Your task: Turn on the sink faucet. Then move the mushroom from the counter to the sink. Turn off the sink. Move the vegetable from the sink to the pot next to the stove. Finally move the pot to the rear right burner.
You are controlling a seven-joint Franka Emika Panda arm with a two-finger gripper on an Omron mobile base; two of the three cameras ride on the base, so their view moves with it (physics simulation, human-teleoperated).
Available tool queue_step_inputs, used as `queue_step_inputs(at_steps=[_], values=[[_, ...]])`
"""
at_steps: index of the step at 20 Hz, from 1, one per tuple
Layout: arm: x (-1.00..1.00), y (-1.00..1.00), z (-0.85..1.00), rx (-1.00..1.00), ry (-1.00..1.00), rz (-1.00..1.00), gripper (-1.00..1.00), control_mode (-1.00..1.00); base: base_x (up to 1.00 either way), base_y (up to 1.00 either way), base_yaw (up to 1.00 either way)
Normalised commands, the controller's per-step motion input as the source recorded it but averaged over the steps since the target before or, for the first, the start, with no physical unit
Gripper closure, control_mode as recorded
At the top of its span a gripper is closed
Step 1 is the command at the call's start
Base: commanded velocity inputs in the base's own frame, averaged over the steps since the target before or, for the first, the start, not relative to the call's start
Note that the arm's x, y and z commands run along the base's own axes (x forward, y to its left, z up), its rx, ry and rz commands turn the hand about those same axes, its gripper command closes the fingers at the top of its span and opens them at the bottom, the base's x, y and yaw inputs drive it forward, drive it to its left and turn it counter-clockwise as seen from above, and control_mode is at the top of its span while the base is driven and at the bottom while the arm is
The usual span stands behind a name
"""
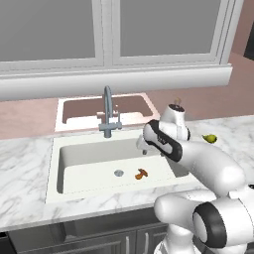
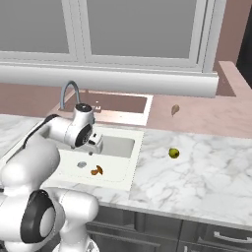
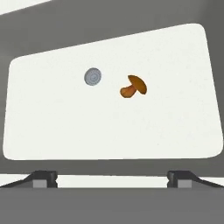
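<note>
Nearest us, the end effector (image 3: pixel 112 178) hangs above the sink (image 1: pixel 89 163) with its fingers (image 3: pixel 43 178) spread wide apart and nothing between them. We see the mushroom (image 3: pixel 133 86) lying on the white basin floor, just beside the round drain (image 3: pixel 92 77). Behind the basin stands the faucet (image 1: pixel 108 113). A small green fruit (image 2: pixel 173 153) rests on the marble counter (image 2: pixel 206 177), well apart from the sink.

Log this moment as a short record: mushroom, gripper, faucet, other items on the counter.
mushroom: lying on the sink floor, beside the drain; mushroom seen at
gripper: open, empty, above the basin, pointing down at it
faucet: behind the basin; no water visible
other: small yellow-green item on the counter right of the sink
</note>
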Motion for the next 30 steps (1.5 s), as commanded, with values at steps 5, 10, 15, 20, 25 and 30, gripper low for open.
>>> queue_step_inputs(at_steps=[5,10,15,20,25,30], values=[[0.31,-0.11,-0.36,0.00,0.07,0.02,-1.00,-1.00,0.00,0.00,0.00],[0.14,-0.15,-0.42,0.00,0.01,0.01,-1.00,-1.00,0.00,0.00,0.00],[0.16,-0.09,-0.43,0.00,0.01,0.01,-1.00,-1.00,0.00,0.00,0.00],[0.25,0.00,-0.39,-0.01,0.00,0.00,-1.00,-1.00,0.00,0.00,0.00],[0.28,0.00,-0.38,-0.02,0.01,0.00,-1.00,-1.00,0.00,0.00,0.00],[0.23,0.00,-0.35,-0.02,0.02,0.00,-1.00,-1.00,0.00,0.00,0.00]])
